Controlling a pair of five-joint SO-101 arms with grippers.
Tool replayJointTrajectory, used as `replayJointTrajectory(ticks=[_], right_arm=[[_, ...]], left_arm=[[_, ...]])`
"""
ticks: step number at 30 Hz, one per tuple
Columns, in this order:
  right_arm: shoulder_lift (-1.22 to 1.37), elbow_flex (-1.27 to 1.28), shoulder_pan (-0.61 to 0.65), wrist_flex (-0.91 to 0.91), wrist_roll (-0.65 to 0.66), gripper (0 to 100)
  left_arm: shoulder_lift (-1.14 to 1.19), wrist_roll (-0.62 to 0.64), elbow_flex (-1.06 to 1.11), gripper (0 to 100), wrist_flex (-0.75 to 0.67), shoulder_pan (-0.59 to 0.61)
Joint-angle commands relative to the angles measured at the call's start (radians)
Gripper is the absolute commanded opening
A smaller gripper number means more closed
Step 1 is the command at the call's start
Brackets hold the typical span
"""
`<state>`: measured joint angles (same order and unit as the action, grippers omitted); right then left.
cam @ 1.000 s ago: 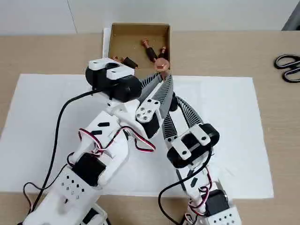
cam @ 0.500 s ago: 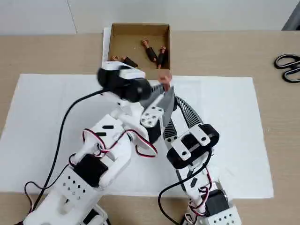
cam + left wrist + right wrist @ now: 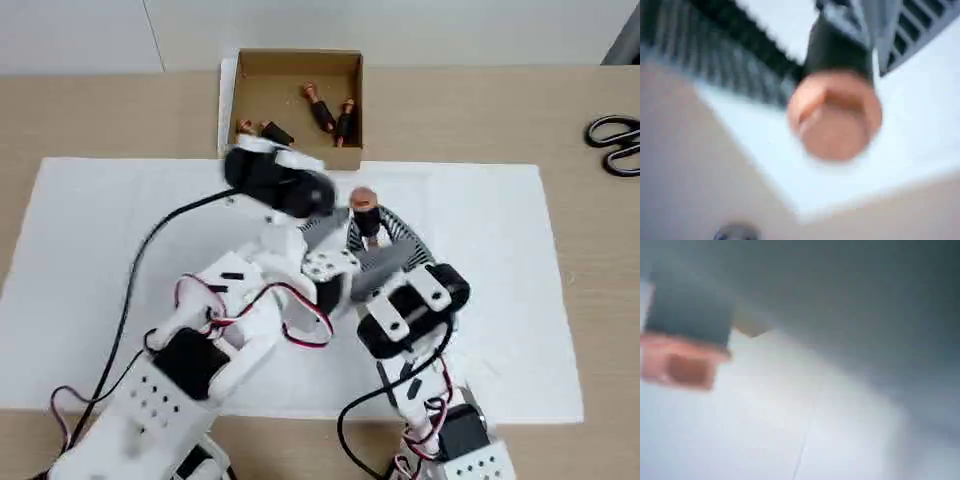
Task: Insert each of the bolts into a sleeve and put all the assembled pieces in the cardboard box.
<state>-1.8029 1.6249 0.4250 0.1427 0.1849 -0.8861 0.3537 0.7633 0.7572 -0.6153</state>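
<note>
High view: a copper-headed bolt seated in a black cylindrical sleeve (image 3: 366, 213) stands head up over the white paper sheet (image 3: 500, 300), a little in from the sheet's far edge. The left gripper (image 3: 338, 232) and the right gripper (image 3: 385, 235) crowd it from either side (whether either one is clamped on it, I cannot tell). The open brown cardboard box (image 3: 290, 60) sits at the far edge of the light wooden table (image 3: 100, 110). It holds two assembled pieces (image 3: 322, 110) by its right wall and a third piece (image 3: 268, 131) in its near left corner. Black-handled scissors (image 3: 615, 143) lie at the table's right edge.
</note>
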Motion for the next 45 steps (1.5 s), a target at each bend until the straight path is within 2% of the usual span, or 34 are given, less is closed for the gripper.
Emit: replayJointTrajectory(ticks=[1, 6, 9, 15, 17, 21, 26, 29, 35, 45], right_arm=[[-0.012, -0.075, 0.001, -0.019, -0.006, 0.3], [-0.010, -0.077, -0.005, -0.010, -0.006, 0.3], [0.004, -0.098, -0.019, 0.076, -0.006, 0.3], [0.223, -0.264, -0.091, 0.101, -0.011, 0.2], [0.386, -0.361, -0.096, 0.101, -0.011, 0.2], [0.794, -0.601, -0.097, 0.101, -0.012, 0.2], [1.313, -0.979, -0.096, 0.027, -0.104, 0.2], [1.607, -1.232, -0.096, -0.044, -0.160, 0.2], [2.117, -1.743, -0.082, -0.116, -0.166, 0.2], [2.804, -2.569, -0.068, -0.114, -0.163, 0.3]], left_arm=[[-0.011, -0.037, -0.074, 33, 0.025, 0.037], [-0.014, -0.187, -0.147, 33, 0.028, 0.224], [-0.068, -0.238, -0.147, 31, 0.041, 0.284], [-0.293, -0.342, 0.048, 8, 0.012, 0.338], [-0.399, -0.367, 0.162, 0, -0.060, 0.384], [-0.658, -0.377, 0.398, 1, -0.227, 0.473], [-0.951, -0.377, 0.644, 1, -0.256, 0.549], [-0.918, -0.373, 0.674, 1, -0.259, 0.609], [-0.931, -0.374, 0.685, 1, -0.259, 0.674], [-0.931, -0.371, 0.785, 1, -0.258, 0.795]])
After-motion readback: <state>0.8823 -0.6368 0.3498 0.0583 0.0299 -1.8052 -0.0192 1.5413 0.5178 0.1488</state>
